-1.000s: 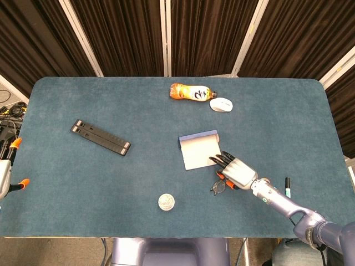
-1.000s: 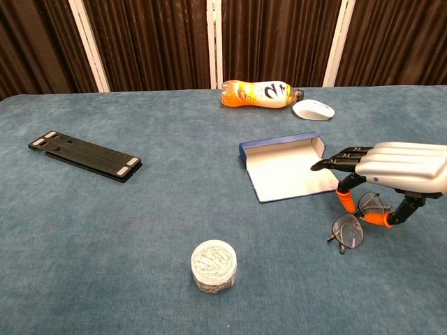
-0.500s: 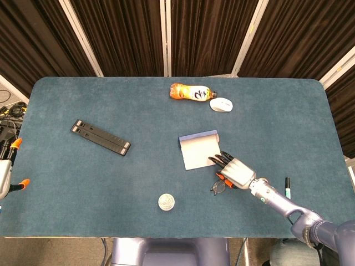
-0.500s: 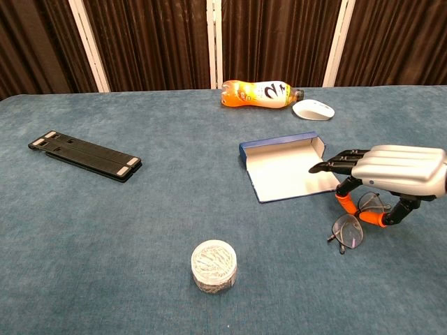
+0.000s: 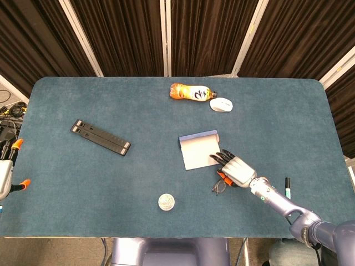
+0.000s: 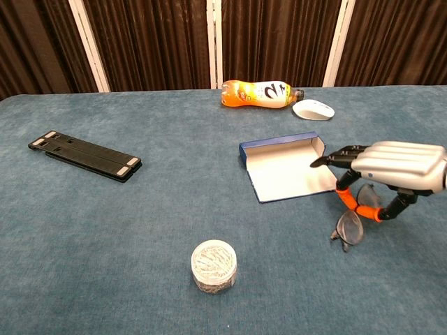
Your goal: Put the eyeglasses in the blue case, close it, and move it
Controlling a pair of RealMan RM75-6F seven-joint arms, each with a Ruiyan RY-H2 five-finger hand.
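Observation:
The blue case [image 5: 198, 151] [image 6: 290, 171] lies open on the table, its pale lining facing up. Right beside its near right corner, my right hand [image 5: 237, 170] [image 6: 394, 164] hovers palm down and pinches the eyeglasses [image 5: 218, 187] [image 6: 348, 228] between its orange-tipped thumb and a finger. The glasses are tipped up on edge, with one lens still low by the cloth. My left hand [image 5: 5, 176] shows only partly at the far left edge, off the table, fingers spread and holding nothing.
An orange drink bottle [image 5: 189, 92] [image 6: 258, 93] and a white mouse [image 5: 221, 104] [image 6: 313, 109] lie at the back. A black folding stand [image 5: 100, 137] [image 6: 84, 155] lies at the left. A small round jar [image 5: 166, 201] [image 6: 214, 265] stands near the front edge. A pen [image 5: 287, 185] lies at the right.
The right hand has closed its thumb and finger on the eyeglasses and tipped them up from lying flat. The case and the left hand have not moved.

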